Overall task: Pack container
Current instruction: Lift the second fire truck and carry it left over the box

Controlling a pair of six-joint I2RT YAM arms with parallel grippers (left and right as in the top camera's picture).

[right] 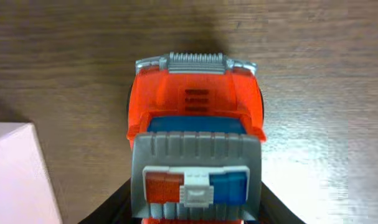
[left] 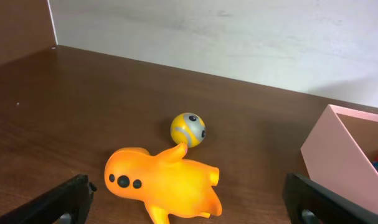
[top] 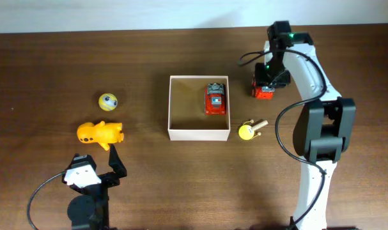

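The container (top: 198, 135), a square white-walled box with a tan inside, stands mid-table with a red toy car (top: 215, 99) in its right half. My right gripper (top: 265, 86) is to the right of the box, shut on a second red toy car (top: 264, 93). In the right wrist view this car (right: 195, 112), with a grey roof and a red-blue light bar, fills the space between the fingers (right: 195, 211). My left gripper (top: 96, 171) is open and empty at the front left, just in front of an orange toy animal (left: 164, 183). A yellow ball (left: 188, 129) lies beyond it.
A yellow toy with a wooden stick (top: 248, 131) lies by the container's front right corner. The container's wall shows at the right edge of the left wrist view (left: 338, 146) and its corner at the lower left of the right wrist view (right: 14, 174).
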